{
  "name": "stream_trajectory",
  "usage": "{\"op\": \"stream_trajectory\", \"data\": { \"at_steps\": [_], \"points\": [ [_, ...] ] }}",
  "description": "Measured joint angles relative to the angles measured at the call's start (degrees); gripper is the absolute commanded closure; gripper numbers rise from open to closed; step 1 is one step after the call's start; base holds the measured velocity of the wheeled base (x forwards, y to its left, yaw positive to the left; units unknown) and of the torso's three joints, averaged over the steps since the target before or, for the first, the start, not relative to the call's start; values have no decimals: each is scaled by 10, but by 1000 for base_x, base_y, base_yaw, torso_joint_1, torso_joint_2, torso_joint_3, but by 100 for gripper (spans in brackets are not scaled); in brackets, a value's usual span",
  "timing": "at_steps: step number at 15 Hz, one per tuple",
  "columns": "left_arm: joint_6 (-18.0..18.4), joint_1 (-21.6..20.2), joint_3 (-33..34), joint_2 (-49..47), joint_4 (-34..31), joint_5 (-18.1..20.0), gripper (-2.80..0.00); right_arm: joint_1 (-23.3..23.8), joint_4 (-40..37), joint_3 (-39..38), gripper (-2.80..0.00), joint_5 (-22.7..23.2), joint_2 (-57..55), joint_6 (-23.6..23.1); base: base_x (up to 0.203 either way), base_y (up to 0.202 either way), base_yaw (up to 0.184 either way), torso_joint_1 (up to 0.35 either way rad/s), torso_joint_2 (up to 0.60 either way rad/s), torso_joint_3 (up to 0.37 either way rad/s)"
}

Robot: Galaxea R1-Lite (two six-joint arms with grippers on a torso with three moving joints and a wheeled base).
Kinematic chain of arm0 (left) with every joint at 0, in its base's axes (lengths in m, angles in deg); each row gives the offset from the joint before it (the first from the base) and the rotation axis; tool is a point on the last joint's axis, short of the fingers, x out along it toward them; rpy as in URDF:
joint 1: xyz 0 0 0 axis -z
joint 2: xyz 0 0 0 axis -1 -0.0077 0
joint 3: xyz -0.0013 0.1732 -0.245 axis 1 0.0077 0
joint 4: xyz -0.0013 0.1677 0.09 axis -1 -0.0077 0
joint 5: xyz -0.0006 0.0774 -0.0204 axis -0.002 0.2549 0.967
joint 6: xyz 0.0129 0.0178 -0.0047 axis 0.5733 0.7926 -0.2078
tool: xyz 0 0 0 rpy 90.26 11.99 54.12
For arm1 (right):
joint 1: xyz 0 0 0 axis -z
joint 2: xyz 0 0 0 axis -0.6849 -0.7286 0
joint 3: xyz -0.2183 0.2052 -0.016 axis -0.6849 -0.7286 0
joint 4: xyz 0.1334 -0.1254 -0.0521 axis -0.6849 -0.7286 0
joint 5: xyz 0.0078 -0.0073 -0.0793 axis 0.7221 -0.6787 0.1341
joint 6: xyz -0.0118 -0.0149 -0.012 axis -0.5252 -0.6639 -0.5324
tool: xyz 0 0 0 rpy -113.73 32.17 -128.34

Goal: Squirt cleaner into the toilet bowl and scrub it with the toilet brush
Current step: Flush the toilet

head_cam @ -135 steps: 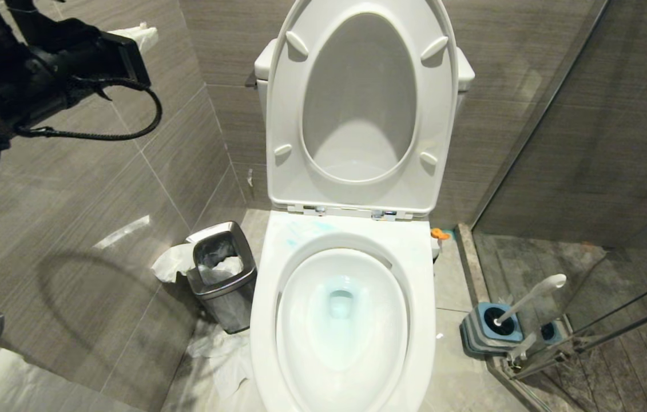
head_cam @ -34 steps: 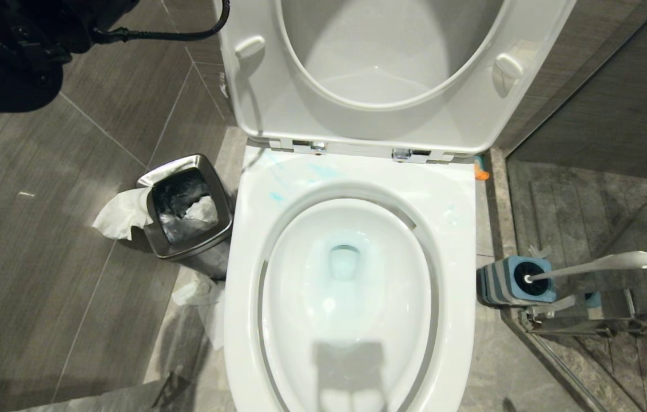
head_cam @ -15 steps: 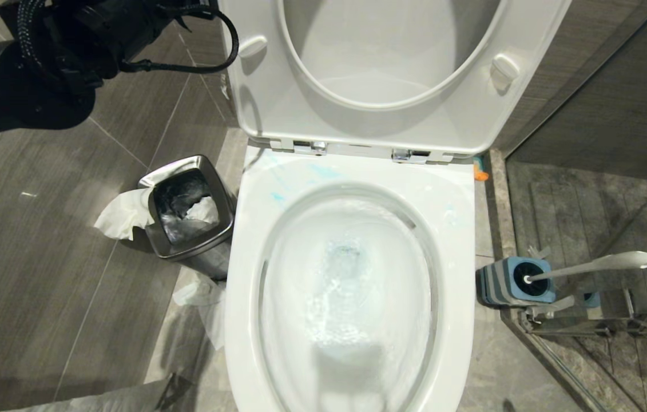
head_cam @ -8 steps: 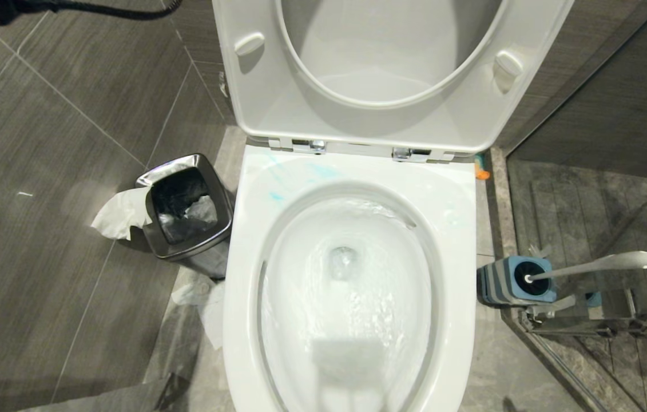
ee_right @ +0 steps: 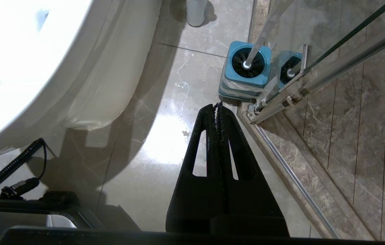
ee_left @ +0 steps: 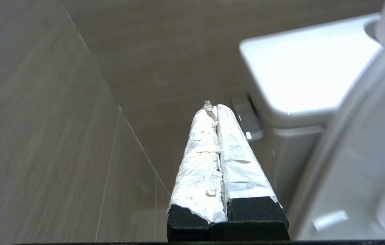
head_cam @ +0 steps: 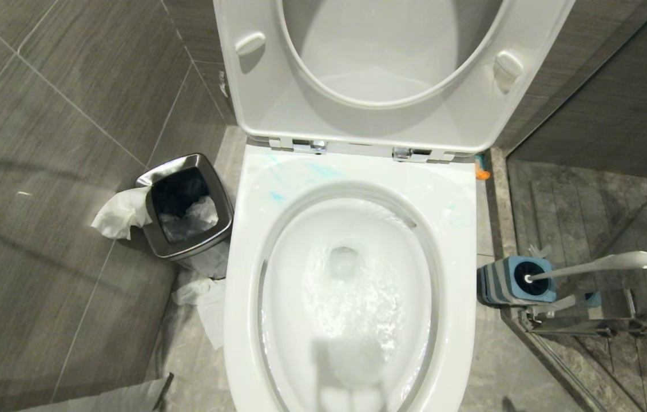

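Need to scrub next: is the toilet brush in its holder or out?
In: the toilet brush leans with its head seated in the holder.

The head camera looked steeply down, close over the toilet bowl (head_cam: 352,286). The left wrist camera faced up along the grey wall beside the cistern (ee_left: 308,71). The right wrist camera looked down at the floor, sharing the toilet brush (ee_right: 263,34) and bowl with the head view.

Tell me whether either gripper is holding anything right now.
Nothing is held. The left gripper and right gripper are both shut and empty; the toilet brush sits in its holder.
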Motion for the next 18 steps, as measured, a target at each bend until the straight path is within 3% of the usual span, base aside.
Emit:
{"op": "stream_trajectory", "data": {
  "at_steps": [5, 9, 12, 15, 18],
  "points": [
    [-48, 23, 93, 85, -97, 1, 0, 0, 0, 0, 0, 0, 0, 0, 0, 0, 0, 0, 0, 0],
    [-108, 69, 104, 99, -157, 2, 0, 0, 0, 0, 0, 0, 0, 0, 0, 0, 0, 0, 0, 0],
    [-114, 78, 96, 92, -217, 1, 0, 0, 0, 0, 0, 0, 0, 0, 0, 0, 0, 0, 0, 0],
    [-133, 79, 93, 68, -201, 5, 0, 0, 0, 0, 0, 0, 0, 0, 0, 0, 0, 0, 0, 0],
    [-136, 74, 79, 23, -133, 6, 0, 0, 0, 0, 0, 0, 0, 0, 0, 0, 0, 0, 0, 0]
  ]
}}
